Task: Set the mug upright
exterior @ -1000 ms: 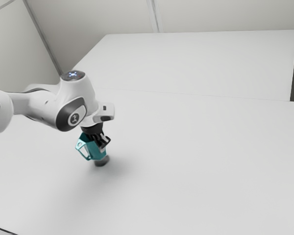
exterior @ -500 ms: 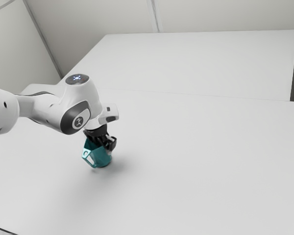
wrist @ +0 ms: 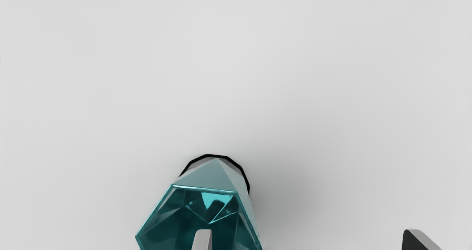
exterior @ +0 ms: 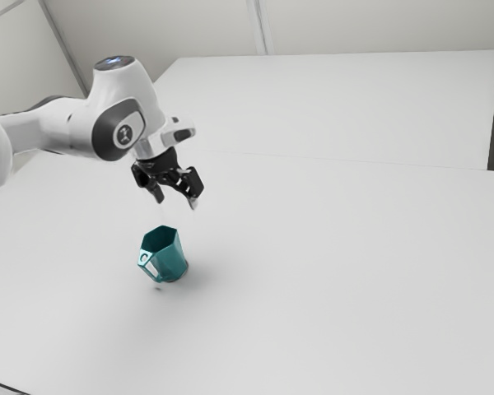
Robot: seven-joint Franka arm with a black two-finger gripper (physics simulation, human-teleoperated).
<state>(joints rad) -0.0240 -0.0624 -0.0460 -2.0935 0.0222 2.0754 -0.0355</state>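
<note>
Exterior view: The gripper (exterior: 176, 202) was positioned above the mug (exterior: 165, 253), separated from it by a visible gap. The fingers were spread wide, with nothing held between them. The mug lay below the gripper, slightly toward the exterior view's left. Its long axis was judged vertical, or very nearly so: mouth up, base on the table (exterior: 313, 271). A slight residual lean could not be excluded from this angle. The handle (exterior: 147, 272) pointed toward the exterior view's lower left, away from the gripper. The arm (exterior: 90, 123) entered from the exterior view's left and passed over the table, above the level of the mug. The mug therefore lay as the task specified; no further righting appeared to be required.

Wrist view: The mouth of the mug faced the hand. One fingertip (wrist: 202, 240) overlapped the mouth in the line of sight; the other fingertip (wrist: 422, 239) stood well apart from it, seen against bare table. The mug was accordingly offset toward the first finger, not centred between the two. The base, with its dark edge (wrist: 241, 168), showed beyond the rim. Caution: a straight descent from this position could have driven the first finger into the mug or onto its rim.
</note>
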